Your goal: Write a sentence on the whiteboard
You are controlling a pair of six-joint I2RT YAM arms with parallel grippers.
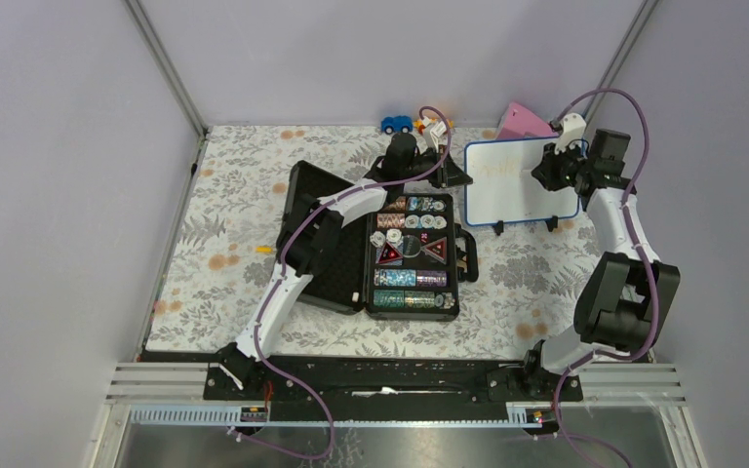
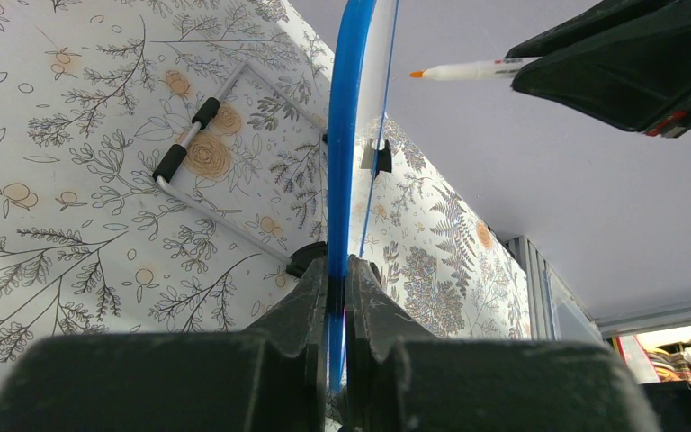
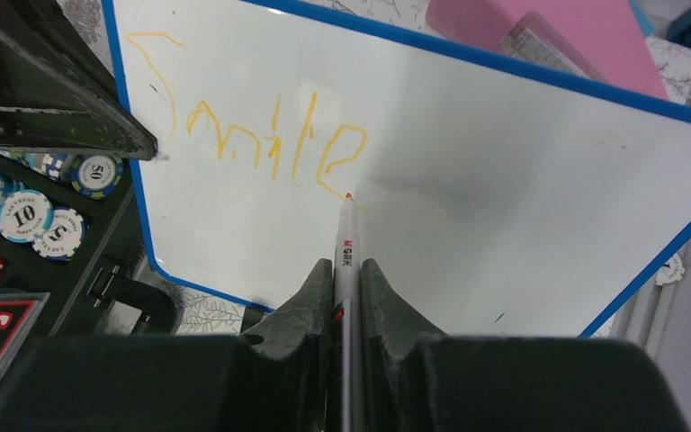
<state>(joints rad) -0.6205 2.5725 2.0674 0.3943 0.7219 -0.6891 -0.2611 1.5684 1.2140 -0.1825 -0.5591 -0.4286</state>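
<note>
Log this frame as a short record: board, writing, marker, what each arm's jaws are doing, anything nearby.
whiteboard: standing at the far right of the table, blue frame
left jaws: shut on the whiteboard's left edge
right jaws: shut on the marker
marker tip: at the tail of the last letter; contact with the board cannot be told
writing: one yellow-orange word, "Smile", upper left of the board
rest of board: blank
nearby: open poker chip case to its left, pink object behind it
</note>
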